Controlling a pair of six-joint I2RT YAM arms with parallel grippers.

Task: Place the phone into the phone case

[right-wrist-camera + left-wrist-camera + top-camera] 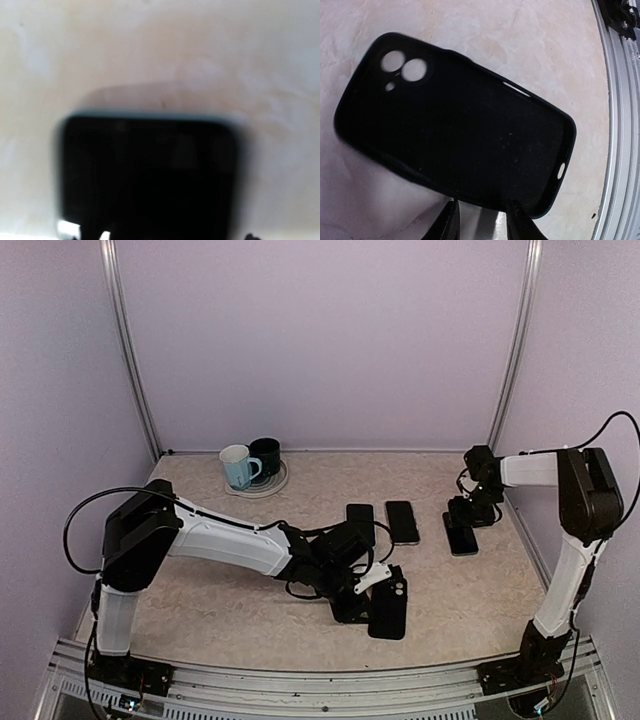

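The black phone case (455, 140) lies open side up, its camera holes at the upper left of the left wrist view. It also shows near the table's front in the top view (388, 606). My left gripper (484, 220) is partly open, with both fingertips at the case's near long edge and nothing between them. A black phone (461, 538) lies at the right. My right gripper (470, 512) is right over its far end. The right wrist view is blurred, and the phone (150, 175) fills its lower half and hides the fingers.
Two more black phones (360, 520) (402, 522) lie side by side mid-table. Two mugs (250, 465) stand on a plate at the back left. The metal front rail (620, 150) runs close to the case. Purple walls enclose the table.
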